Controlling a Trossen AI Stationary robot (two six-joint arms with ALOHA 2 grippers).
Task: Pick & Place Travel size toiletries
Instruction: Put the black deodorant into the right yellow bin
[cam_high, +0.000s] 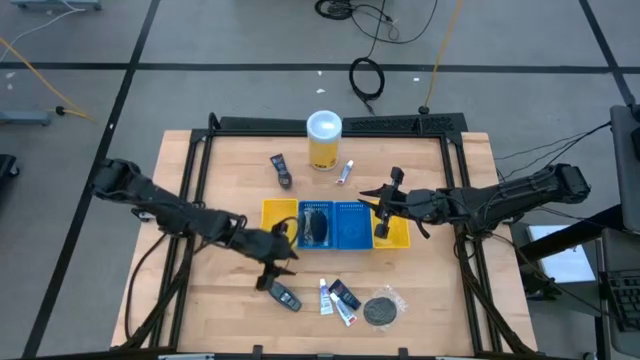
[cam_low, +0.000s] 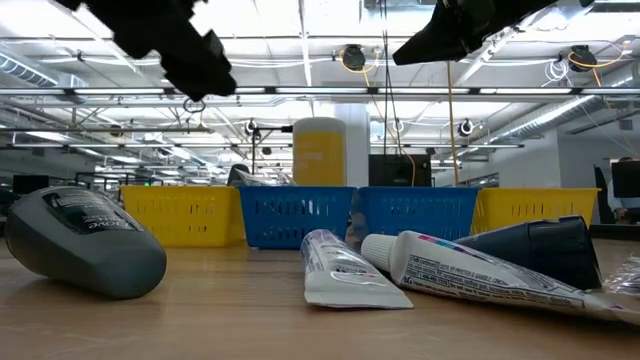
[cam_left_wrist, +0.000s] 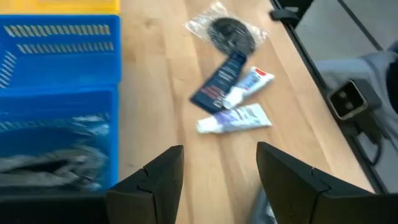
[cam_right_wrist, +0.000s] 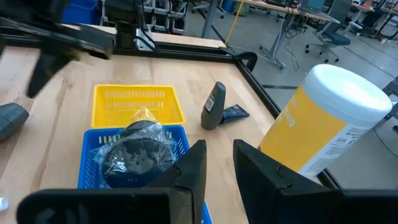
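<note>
The toiletries near the front edge lie flat on the table: a dark oval piece (cam_high: 285, 296), two white tubes (cam_high: 325, 297) (cam_high: 345, 312), a dark tube (cam_high: 345, 292) and a black disc in clear wrap (cam_high: 381, 308). The left wrist view shows the disc (cam_left_wrist: 229, 32), the dark tube (cam_left_wrist: 217, 82) and the white tubes (cam_left_wrist: 235, 119) ahead. My left gripper (cam_left_wrist: 217, 155) hovers open and empty over the table by the left trays (cam_high: 278, 260). My right gripper (cam_right_wrist: 219, 155) hangs above the right trays (cam_high: 382, 210), with a narrow gap and nothing between its fingers. A dark wrapped item (cam_right_wrist: 134, 152) lies in a blue tray (cam_high: 316, 225).
Four trays stand in a row mid-table: yellow (cam_high: 278, 212), blue, blue (cam_high: 350, 225), yellow (cam_high: 400, 236). A tall yellow canister with a white lid (cam_high: 324, 140) stands behind them, with a dark piece (cam_high: 281, 170) and a small white tube (cam_high: 347, 172) beside it. A black frame edges the table.
</note>
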